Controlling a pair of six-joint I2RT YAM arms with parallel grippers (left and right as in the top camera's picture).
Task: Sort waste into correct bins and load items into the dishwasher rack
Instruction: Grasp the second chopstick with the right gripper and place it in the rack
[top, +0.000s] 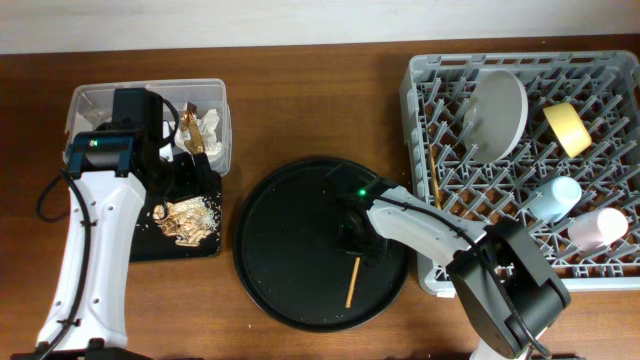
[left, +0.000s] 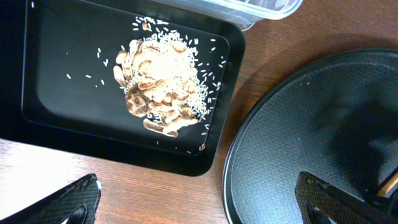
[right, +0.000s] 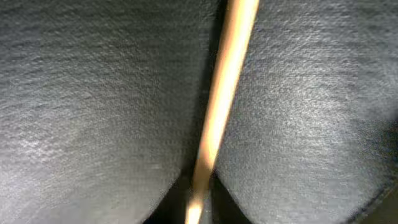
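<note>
Chopstick lies loose on the round tray, slightly tilted from vertical in the frame, in the lower right part.

Overhead:
- dishwasher rack holds the plate on edge, yellow bowl, light-blue cup, pink cup, and a second chopstick near its left wall.
- clear tub holds tissue and wrapper in its right end.
- black tray, just below the tub, holds the food scraps.
- left arm sits over the tub and tray.
- right gripper is down on the round tray at the chopstick's upper end. Dark on dark, so I can't tell contact, but the jaws are nearly closed.

Left wrist:
- left gripper is spread wide with nothing in it, fingertips at the bottom corners over the table.
- scraps are heaped mid-tray, with loose rice scattered around.
- tub corner at the top edge, round tray to the right.

Right wrist:
- extreme close-up. The chopstick runs top to bottom through centre frame over the tray's textured surface.
- fingers not distinguishable, so I can't tell whether there is a grip.
</note>
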